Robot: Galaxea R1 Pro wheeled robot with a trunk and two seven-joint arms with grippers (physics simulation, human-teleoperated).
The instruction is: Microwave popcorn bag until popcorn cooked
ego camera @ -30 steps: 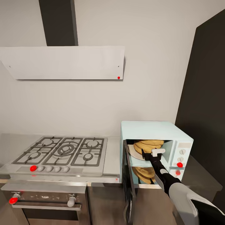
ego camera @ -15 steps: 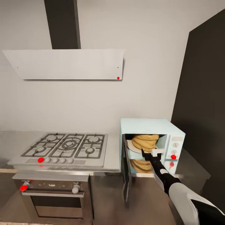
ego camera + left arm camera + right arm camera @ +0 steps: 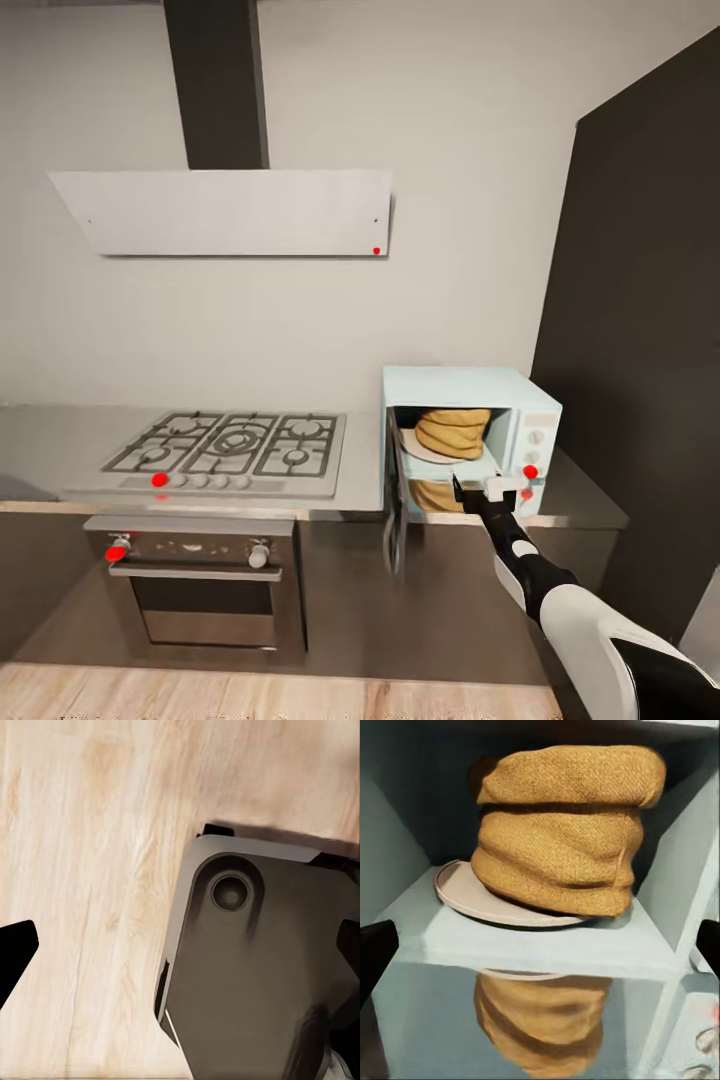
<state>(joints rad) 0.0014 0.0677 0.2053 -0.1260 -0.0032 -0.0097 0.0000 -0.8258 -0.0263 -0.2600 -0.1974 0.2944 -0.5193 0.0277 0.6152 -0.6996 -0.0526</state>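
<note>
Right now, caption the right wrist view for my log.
Crumpled golden-tan paper popcorn bag sitting on the pale round plate inside the open pale-blue microwave.

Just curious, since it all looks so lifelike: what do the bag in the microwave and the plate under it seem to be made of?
The popcorn bag looks like coarse golden-tan paper or woven cloth: matte, grainy, creased in rolled folds. The plate looks like smooth pale ceramic or plastic, with an even, slightly glossy rim. Renders leave both uncertain.

Right arm extended forward and up from the lower right, white forearm, black wrist. Right gripper open, two dark fingers spread apart, holding nothing. Left gripper points down, dark fingertips at opposite frame edges, wide apart, empty.
</note>
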